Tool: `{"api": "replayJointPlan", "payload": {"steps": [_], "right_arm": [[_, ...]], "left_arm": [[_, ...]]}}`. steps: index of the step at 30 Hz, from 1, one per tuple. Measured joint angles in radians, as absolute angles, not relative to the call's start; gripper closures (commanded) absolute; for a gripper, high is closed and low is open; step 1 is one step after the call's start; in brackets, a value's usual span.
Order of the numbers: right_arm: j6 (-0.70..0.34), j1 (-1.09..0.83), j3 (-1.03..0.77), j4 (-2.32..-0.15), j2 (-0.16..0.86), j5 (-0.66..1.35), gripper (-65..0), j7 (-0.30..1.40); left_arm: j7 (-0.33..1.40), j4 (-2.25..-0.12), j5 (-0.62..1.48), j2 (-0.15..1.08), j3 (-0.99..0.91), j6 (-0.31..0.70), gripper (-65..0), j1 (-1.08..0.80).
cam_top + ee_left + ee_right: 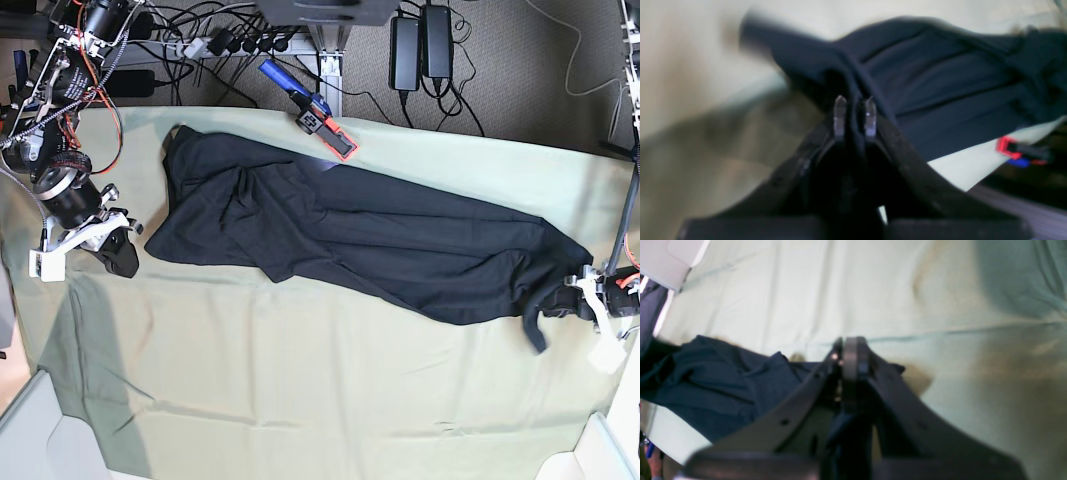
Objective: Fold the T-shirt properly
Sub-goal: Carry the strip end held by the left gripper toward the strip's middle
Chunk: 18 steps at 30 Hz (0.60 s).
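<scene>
Base view: T-shirt (370,235) lies stretched in a long diagonal band across the pale green cloth (300,400), bunched and creased, one end toward the cables at the back edge, the other at the cloth's far side.

Left gripper (855,116) sits at that far end — jaws nearly together with a ridge of black fabric pinched between them, clear in the left wrist view. Fabric rises to the fingertips, so the pinched part looks lifted off the cloth.

Right gripper (849,355) hangs at the shirt's opposite end, jaws fully together; nothing is caught between them, and the dark fabric behind is the shirt lying on the table.

Red-and-blue clamp (315,110) lies just beyond the shirt, at the back edge.

Step in hand, as I judge it — folding, not spreading. Garment is not yet flat. Next move likely calls for bringing the held end over the body toward the other end to make the fold.
</scene>
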<state>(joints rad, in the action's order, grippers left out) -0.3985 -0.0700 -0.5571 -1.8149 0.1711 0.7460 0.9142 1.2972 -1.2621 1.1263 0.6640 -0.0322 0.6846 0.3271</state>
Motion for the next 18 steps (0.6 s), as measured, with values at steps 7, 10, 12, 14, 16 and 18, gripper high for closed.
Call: {"api": "replayJointPlan", "payload": {"steps": [7, 10, 12, 14, 16, 18], "right_arm": [[-0.398, -0.069, -0.557, -1.815, 0.171, 0.746, 0.0, 0.910], [-0.398, -0.070, -0.557, -1.815, 0.171, 0.744, 0.0, 0.910], [-0.398, -0.069, -0.557, -1.815, 0.171, 0.744, 0.0, 0.910], [-0.398, -0.069, -0.557, -1.815, 0.171, 0.744, 0.0, 0.910], [-0.398, -0.069, -0.557, -1.815, 0.171, 0.744, 0.0, 0.910], [-0.398, -0.069, -0.557, -1.815, 0.171, 0.744, 0.0, 0.910]], "left_arm": [[1.303, -1.558, 1.113, 0.540, -0.031, 0.687, 0.0, 0.201], [1.299, -1.605, 1.096, 0.445, -0.031, 0.688, 0.0, 0.157], [1.291, -1.608, 1.079, 0.383, -0.017, 0.688, 0.0, 0.146], [1.272, -1.608, 1.020, 0.339, 0.024, 0.687, 0.0, 0.147], [1.261, -1.608, 1.000, 0.312, 0.082, 0.687, 0.0, 0.150], [1.258, -1.608, 0.991, 0.299, 0.150, 0.688, 0.0, 0.149]]}}
